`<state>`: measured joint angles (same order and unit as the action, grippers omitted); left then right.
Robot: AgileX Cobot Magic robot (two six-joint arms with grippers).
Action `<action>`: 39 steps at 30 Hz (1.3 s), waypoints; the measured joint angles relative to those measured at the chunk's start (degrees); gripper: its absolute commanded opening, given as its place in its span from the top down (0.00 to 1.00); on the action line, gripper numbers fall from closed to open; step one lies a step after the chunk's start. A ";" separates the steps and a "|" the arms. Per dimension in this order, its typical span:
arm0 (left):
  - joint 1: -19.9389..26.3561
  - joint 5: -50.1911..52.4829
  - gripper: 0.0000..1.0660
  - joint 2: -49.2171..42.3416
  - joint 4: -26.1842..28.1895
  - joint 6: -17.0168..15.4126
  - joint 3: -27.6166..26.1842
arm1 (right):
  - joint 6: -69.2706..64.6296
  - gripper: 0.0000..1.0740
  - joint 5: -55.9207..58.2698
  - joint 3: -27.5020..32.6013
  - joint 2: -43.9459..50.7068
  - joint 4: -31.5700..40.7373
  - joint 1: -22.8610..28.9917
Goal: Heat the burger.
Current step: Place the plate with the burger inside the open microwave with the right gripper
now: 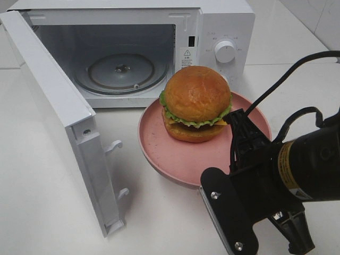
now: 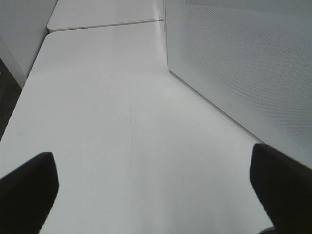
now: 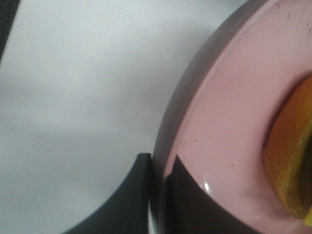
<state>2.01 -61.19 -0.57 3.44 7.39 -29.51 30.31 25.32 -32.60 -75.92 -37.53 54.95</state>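
Note:
The burger (image 1: 196,103), with a golden bun, a lettuce frill and cheese, sits on a pink plate (image 1: 164,149) just in front of the open microwave (image 1: 127,53). My right gripper (image 1: 237,121) is shut on the plate's right rim. The right wrist view shows one finger (image 3: 131,195) outside the plate rim (image 3: 214,122) and the other inside it, with the burger's edge (image 3: 292,161) close by. My left gripper (image 2: 156,192) is open over the bare table (image 2: 122,122), beside the microwave door (image 2: 243,63). It is out of the exterior high view.
The microwave door (image 1: 58,111) swings out to the left and stands between the plate and the left side of the table. A glass turntable (image 1: 121,71) lies inside the cavity. The control knob (image 1: 224,52) is on the right panel.

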 measured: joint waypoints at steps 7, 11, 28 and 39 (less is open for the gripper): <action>0.00 0.00 0.06 0.00 0.00 0.00 0.00 | 16.04 1.00 -3.44 0.11 0.00 7.91 -6.13; 0.00 0.00 0.06 0.00 0.00 0.00 0.00 | 25.95 1.00 -4.53 0.17 -0.11 12.72 -10.03; 0.00 0.00 0.06 0.00 0.00 0.00 0.00 | 60.91 1.00 -5.96 0.17 -0.17 31.91 -19.25; 0.00 0.00 0.06 0.00 0.00 0.00 0.00 | 60.96 1.00 -7.39 -4.01 -3.90 30.37 -19.25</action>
<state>2.01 -61.19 -0.57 3.44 7.39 -29.51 91.27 17.93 -36.61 -79.81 -7.16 35.70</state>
